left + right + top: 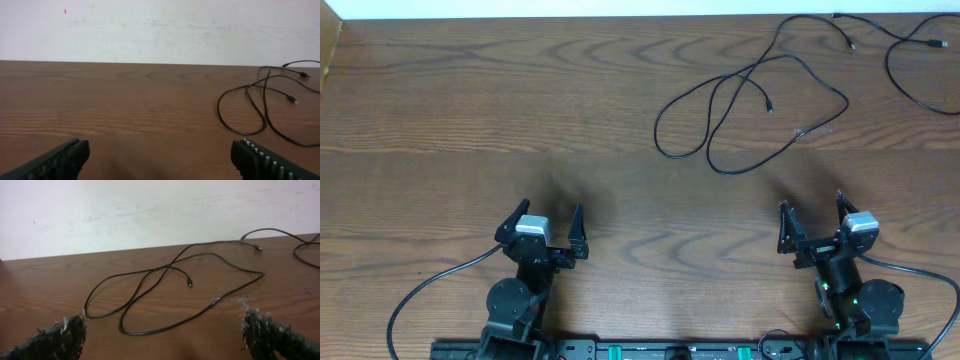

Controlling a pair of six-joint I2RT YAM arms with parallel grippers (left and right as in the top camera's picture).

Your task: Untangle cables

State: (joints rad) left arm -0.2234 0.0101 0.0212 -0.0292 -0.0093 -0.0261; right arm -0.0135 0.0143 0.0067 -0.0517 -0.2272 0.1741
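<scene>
A thin black cable (pixel 720 105) lies in crossing loops on the wooden table at the far right, with a small plug end (pixel 769 105) inside the loops. A second black cable (pixel 910 75) curves at the far right edge. No white cable shows. My left gripper (pixel 544 228) is open and empty near the front left, far from the cables. My right gripper (pixel 812 222) is open and empty, just in front of the loops. The loops also show in the right wrist view (pixel 165 287) and at the right of the left wrist view (pixel 255 107). Both open grippers show too (pixel 160 157) (pixel 162 335).
The wooden table (pixel 470 110) ends at a white wall along the far edge. The arm bases (pixel 650 350) and their thicker black wires sit at the front edge.
</scene>
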